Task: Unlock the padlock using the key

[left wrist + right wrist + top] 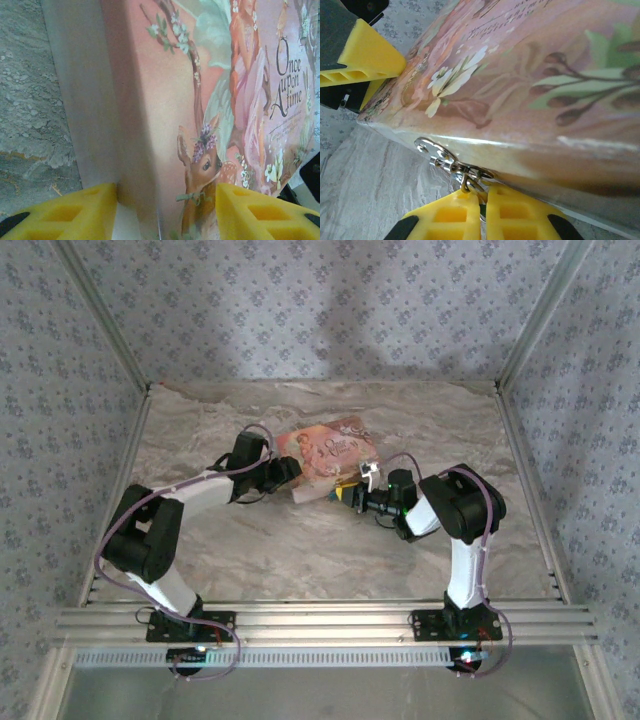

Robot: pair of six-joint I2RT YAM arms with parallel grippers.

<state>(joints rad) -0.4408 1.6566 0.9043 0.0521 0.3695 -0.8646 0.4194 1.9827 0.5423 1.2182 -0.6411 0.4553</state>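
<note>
Where the two arm bases are bolted to the near rail in the top view, both arms reach forward and inward over the marble-patterned table (200, 540) and meet at one object near its middle. On the robot's right side, the right gripper (352, 496) points left at the near right edge of a book-shaped box (325, 455). Its own camera shows the right gripper (481, 200) with its yellow fingers (445, 215) pressed almost together on a small silver fitting (470, 179). That fitting hangs by short links from a silver hasp plate (427, 146) on the pale edge of the box (545, 75). Which of these tiny pieces is the padlock and which the key cannot be told at this range. On the other side, the left gripper (290, 472) sits at the box's left end. From its wrist, the left gripper (165, 200) is clamped on the box (165, 100), one yellow finger (75, 212) against the plain white side wall and the other against the printed cover. The cover faces upward, showing a fawn, a long-haired figure and the words "Once upon a time". Beyond the box lies bare tabletop, then the patterned back wall (320, 310).
</note>
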